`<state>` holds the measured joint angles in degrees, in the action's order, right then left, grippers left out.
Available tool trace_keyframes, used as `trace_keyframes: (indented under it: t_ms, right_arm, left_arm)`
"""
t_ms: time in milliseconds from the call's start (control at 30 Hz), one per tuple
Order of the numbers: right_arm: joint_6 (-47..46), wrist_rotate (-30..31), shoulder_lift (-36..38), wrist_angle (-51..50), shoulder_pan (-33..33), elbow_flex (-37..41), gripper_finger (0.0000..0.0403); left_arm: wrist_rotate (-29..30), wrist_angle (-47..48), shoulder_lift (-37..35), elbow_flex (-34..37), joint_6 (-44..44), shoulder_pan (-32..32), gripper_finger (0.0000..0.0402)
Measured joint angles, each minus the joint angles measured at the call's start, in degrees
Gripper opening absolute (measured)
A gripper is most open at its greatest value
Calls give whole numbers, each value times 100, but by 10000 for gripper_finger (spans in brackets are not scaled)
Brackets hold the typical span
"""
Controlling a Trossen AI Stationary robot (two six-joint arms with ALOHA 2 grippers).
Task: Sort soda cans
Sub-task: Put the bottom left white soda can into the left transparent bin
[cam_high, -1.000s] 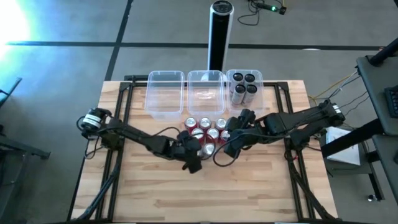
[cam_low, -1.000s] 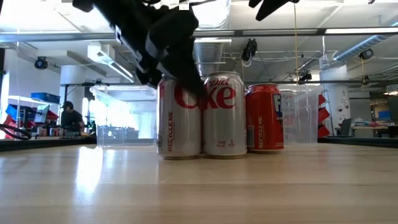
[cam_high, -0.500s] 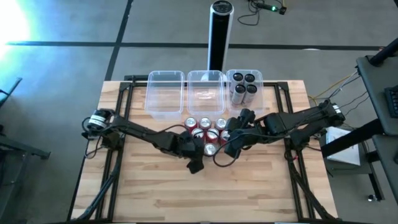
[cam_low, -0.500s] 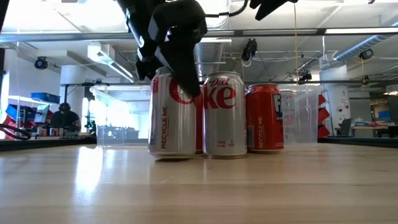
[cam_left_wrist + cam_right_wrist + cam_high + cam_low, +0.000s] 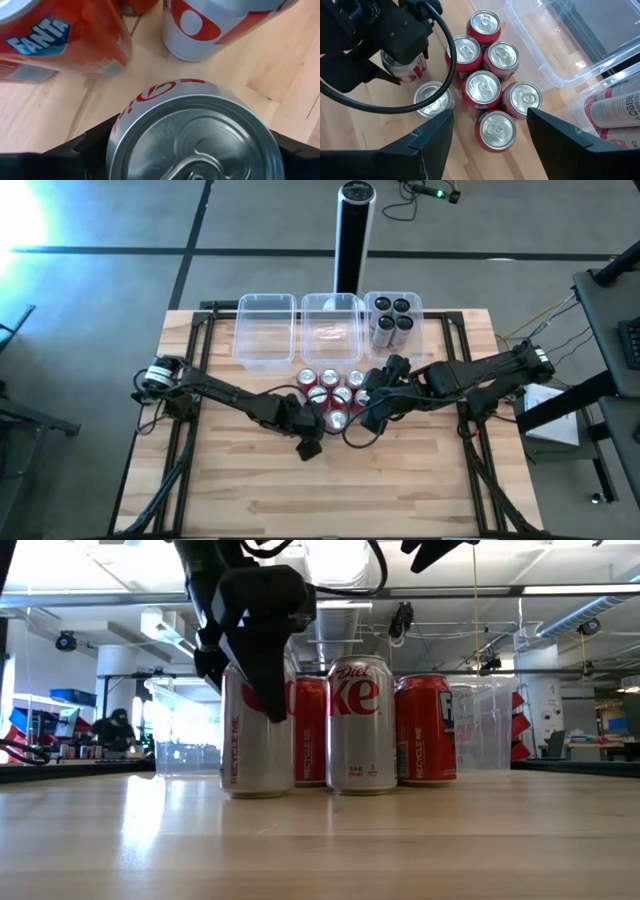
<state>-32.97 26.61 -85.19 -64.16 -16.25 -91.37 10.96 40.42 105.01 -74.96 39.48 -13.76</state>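
A cluster of red and silver soda cans (image 5: 335,392) stands upright on the middle of the table. My left gripper (image 5: 307,442) is at the cluster's near left side, shut on a silver Diet Coke can (image 5: 255,740). Just right of it in the low view stand a second silver can (image 5: 360,725) and a red can (image 5: 425,730). My right gripper (image 5: 490,145) hovers open above the right side of the cluster (image 5: 485,90) and touches nothing. Several silver cans (image 5: 392,320) stand in the right tub. My left gripper pinches the silver can between its two fingers, one on each side of the upper wall just under the rim (image 5: 117,145). The fingers (image 5: 265,690) come from above, slanting down. The can is upright, and its base (image 5: 255,792) appears to rest on the table.
Three clear plastic tubs stand along the far edge: left (image 5: 266,330), middle (image 5: 331,330) and right (image 5: 410,305). A tall black post (image 5: 352,240) rises behind them. Bare wood (image 5: 330,490) lies toward the near edge. A person shows far off in the room (image 5: 118,725).
My left gripper has drawn the silver can away from the cluster, toward the table's near left. The can has stayed upright and now stands apart from the second silver can, with a red can showing in the gap.
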Motion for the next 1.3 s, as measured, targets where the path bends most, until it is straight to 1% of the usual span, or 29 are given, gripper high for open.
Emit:
trace_keyframes:
  t_ms: [233,333,400,600,700,800,867,967,1100,1200,1300]
  right_arm:
    - [-2,0,0,0,0,0,231]
    - [-2,0,0,-3,0,0,232]
    - [-2,0,0,-6,0,0,234]
    - [4,1,0,-32,0,0,240]
    - [6,0,8,-47,0,0,236]
    - [0,2,20,-52,0,0,229]
    - [0,2,22,-51,0,0,226]
    - [0,3,22,-42,0,0,224]
    - [-65,2,22,-26,0,0,227]
    - [-195,3,22,-26,-34,0,228]
    - [-283,2,13,-24,-109,0,225]
  left_arm:
    - [30,-89,0,-32,9,-5,296]
    - [-67,92,-50,-220,28,-20,292]
    - [-277,354,-151,-518,20,-23,292]
    - [-243,1441,-650,-1806,-526,-135,292]
    - [123,2143,-929,-2420,-687,-149,292]
    - [876,2821,-1270,-2883,-770,-31,292]
    - [1249,3109,-1495,-3002,-760,243,292]
    - [1506,3309,-1776,-2944,-754,857,292]
    - [1517,3290,-2029,-2625,-999,1902,292]
    - [1484,3261,-2065,-2286,-1224,2738,293]
    - [1274,3011,-2063,-1907,-1480,3539,293]
